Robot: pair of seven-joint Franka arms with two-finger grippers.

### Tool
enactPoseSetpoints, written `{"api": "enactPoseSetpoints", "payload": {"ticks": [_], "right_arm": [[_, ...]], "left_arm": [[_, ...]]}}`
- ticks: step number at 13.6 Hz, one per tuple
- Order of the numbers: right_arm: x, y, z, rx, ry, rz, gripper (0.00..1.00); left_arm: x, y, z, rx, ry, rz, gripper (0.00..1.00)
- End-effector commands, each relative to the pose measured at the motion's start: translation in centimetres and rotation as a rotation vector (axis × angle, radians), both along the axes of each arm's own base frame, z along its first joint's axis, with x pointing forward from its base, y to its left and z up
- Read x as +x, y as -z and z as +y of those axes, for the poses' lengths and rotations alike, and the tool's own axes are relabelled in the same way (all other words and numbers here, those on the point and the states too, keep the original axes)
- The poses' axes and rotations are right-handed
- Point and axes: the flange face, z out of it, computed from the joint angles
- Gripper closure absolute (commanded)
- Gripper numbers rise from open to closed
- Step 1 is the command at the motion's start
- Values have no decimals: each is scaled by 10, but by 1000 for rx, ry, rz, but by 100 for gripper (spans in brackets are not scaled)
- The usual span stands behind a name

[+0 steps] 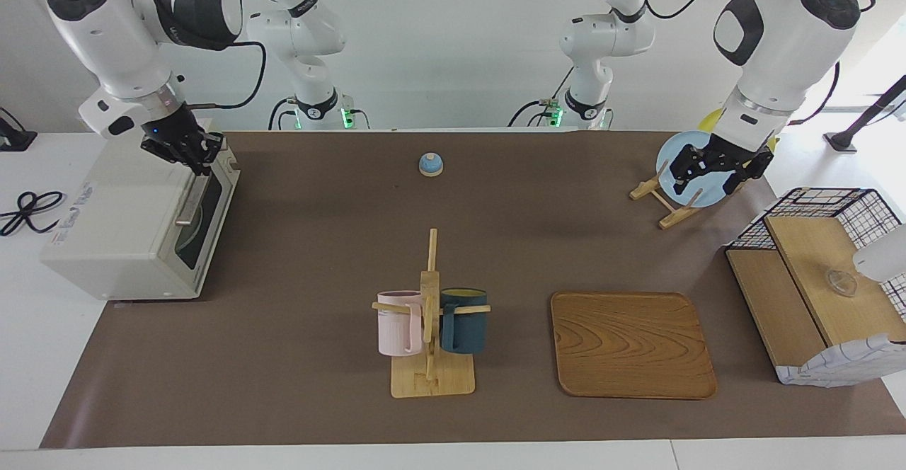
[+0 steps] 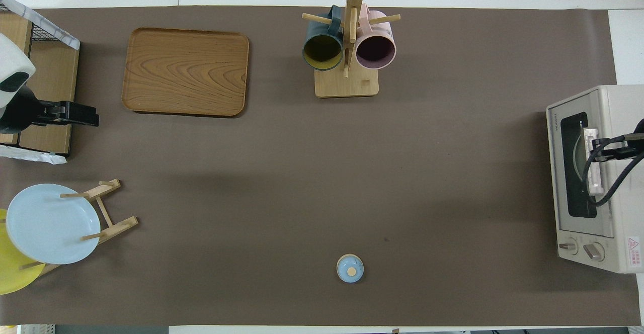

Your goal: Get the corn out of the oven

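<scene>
Brown matting is covering the table, and the oven [image 1: 134, 219] is sitting at the right arm's end of it with its door still up. We are working the right gripper [image 1: 197, 163] at the top of that door, fingers clenched on the silver bar handle [image 1: 192, 201], or so it looks from across the table. The corn is not showing anywhere; we are judging it is inside the oven, hidden by the dark glass. To do this step well, we are aiming to swing the handle outward and down along the door's own arc, not straight out, so the oven is not dragged. Our left gripper [image 1: 711, 170] is waiting, jaws released, near the blue plate [image 1: 672, 165], well apart from the oven.
</scene>
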Motion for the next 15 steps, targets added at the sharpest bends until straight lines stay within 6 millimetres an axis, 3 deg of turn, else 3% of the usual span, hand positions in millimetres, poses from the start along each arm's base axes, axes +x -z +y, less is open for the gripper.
{"api": "enactPoseSetpoints", "payload": {"ticks": [1,5,15], "right_arm": [[-16,17,-6,-18,-7,-18,100],[-12,36,-33,-19,51,-6,100],[-8,61,-52,-12,80,22,100]], "left_arm": [[-8,0,-4,21,16,2,0],[-5,-3,0,19,8,-20,0],[-4,-8,-2,19,8,-31,0]]}}
